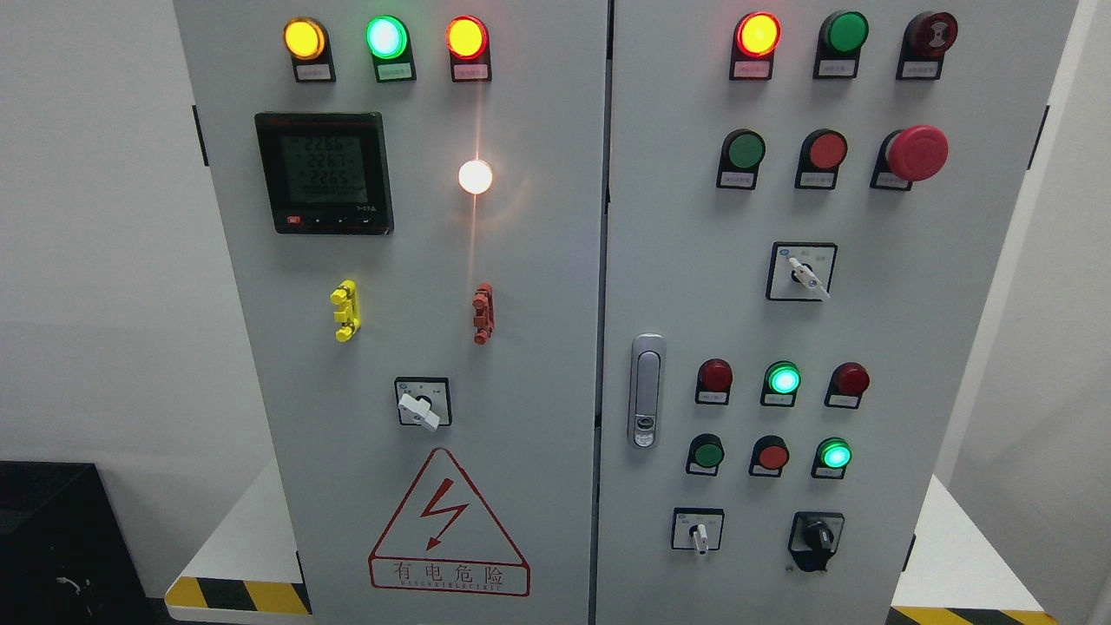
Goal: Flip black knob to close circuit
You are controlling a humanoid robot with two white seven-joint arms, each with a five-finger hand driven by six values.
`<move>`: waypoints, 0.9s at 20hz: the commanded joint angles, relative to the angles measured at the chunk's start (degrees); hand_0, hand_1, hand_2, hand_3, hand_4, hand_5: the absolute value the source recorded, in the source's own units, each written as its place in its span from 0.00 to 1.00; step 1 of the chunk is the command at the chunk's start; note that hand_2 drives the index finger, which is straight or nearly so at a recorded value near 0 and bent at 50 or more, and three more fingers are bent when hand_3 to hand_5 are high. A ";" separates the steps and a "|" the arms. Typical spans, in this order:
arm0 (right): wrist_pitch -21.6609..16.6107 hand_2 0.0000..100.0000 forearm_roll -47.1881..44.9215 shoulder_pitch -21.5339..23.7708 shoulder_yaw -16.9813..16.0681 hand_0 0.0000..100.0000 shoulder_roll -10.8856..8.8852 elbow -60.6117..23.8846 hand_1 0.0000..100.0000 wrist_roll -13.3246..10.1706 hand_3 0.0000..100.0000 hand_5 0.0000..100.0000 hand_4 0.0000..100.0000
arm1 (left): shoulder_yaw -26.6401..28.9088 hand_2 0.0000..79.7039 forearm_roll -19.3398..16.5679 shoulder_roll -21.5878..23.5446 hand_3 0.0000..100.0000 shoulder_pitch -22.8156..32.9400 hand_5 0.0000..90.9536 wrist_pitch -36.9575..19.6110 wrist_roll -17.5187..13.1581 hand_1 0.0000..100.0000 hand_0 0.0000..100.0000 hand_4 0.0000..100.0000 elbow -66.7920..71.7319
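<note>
The black knob sits at the lower right of the grey cabinet's right door, in a black surround. Its grip stands roughly upright, leaning slightly to the left. A white-handled selector is to its left. Neither of my hands nor arms shows in the head view.
The right door carries rows of red and green lamps and buttons, a red mushroom stop button, a white selector and a door latch. The left door has a digital meter, another white selector and a shock warning sign.
</note>
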 commanded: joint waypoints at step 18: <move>-5.48 0.00 -1.05 0.00 -3.51 0.00 0.10 -4.86 0.00 4.89 0.00 0.00 0.00 | 0.00 0.00 0.00 0.00 0.00 1.32 0.00 0.00 0.00 0.56 0.12 0.00 -1.67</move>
